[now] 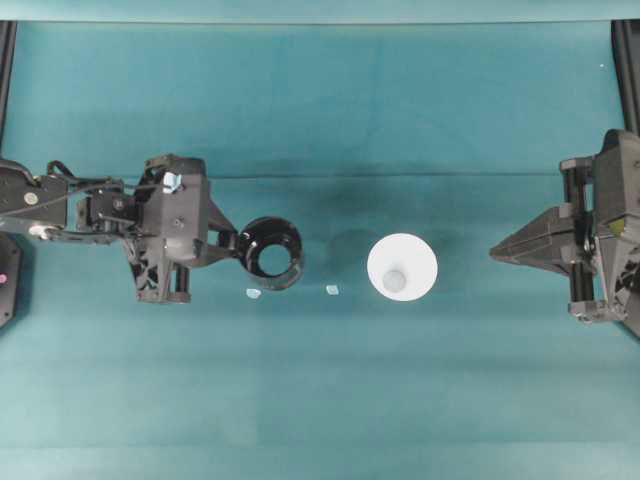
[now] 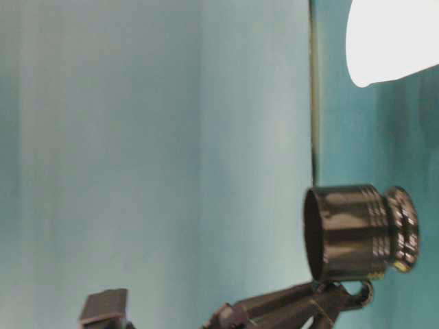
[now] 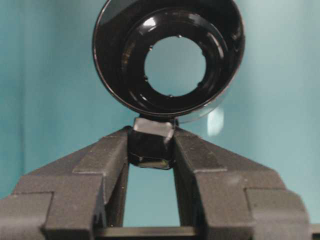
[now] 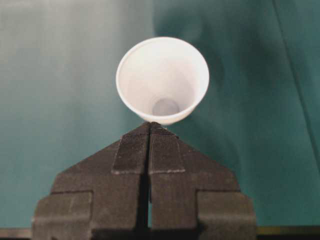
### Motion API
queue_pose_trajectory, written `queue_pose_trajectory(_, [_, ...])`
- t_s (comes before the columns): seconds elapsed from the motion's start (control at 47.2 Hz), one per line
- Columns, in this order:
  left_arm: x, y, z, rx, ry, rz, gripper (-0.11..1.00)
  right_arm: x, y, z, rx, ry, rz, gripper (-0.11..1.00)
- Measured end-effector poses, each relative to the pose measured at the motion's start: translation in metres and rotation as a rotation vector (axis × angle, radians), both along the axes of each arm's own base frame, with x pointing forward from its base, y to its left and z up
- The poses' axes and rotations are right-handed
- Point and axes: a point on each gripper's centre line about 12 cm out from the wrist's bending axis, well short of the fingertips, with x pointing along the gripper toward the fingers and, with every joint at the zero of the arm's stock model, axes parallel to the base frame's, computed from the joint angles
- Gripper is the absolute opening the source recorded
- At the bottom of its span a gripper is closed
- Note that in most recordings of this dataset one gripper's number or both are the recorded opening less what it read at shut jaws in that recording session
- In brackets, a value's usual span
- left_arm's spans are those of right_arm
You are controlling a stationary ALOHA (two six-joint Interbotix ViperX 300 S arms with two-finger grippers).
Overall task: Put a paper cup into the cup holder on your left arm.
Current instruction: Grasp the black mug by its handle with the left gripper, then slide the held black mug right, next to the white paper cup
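Left tool [image 3: 150, 150] grips cup holder [image 1: 272, 246] handle; paper cup [image 1: 401, 266] upright nearby

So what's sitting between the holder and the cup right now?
Overhead, only a small pale scrap on the cloth, slightly toward the near side of the line from holder to cup; otherwise bare.

The white paper cup [image 1: 401, 266] is standing upright on the table, mouth up. The glossy black cup holder [image 1: 271, 249] is held well apart to its left, apparently lifted slightly.
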Motion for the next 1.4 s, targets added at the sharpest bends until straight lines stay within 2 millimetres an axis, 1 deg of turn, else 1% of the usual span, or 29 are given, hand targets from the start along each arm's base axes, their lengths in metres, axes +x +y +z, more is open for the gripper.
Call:
queue_pose_trajectory(0.106, [0.004, -0.002, 0.004, 0.000, -0.012, -0.007, 0.30, 0.000, 0.000, 0.000, 0.000, 0.003, 0.000, -0.02])
queue_pose_trajectory(0.339, [0.023, -0.011, 0.008, -0.001, -0.028, -0.035, 0.30, 0.000, 0.000, 0.000, -0.001, 0.005, 0.001, -0.02])
queue_pose_trajectory(0.466, [0.031, -0.014, 0.003, -0.007, -0.016, -0.039, 0.30, 0.000, 0.000, -0.001, -0.001, 0.006, 0.001, -0.02])
queue_pose_trajectory(0.762, [0.053, -0.013, -0.014, -0.020, -0.013, -0.027, 0.30, 0.000, 0.000, -0.001, 0.000, 0.006, 0.002, -0.02])
queue_pose_trajectory(0.868, [0.056, -0.009, -0.018, -0.020, -0.006, -0.019, 0.30, 0.000, 0.000, -0.001, 0.000, 0.008, 0.000, -0.02])
queue_pose_trajectory(1.101, [0.058, 0.002, -0.021, -0.021, -0.006, 0.011, 0.30, 0.000, 0.000, -0.001, 0.000, 0.008, 0.000, -0.02])
queue_pose_trajectory(1.398, [0.059, 0.000, -0.023, -0.022, 0.001, 0.008, 0.30, -0.003, 0.000, -0.002, -0.001, 0.028, 0.001, -0.02])
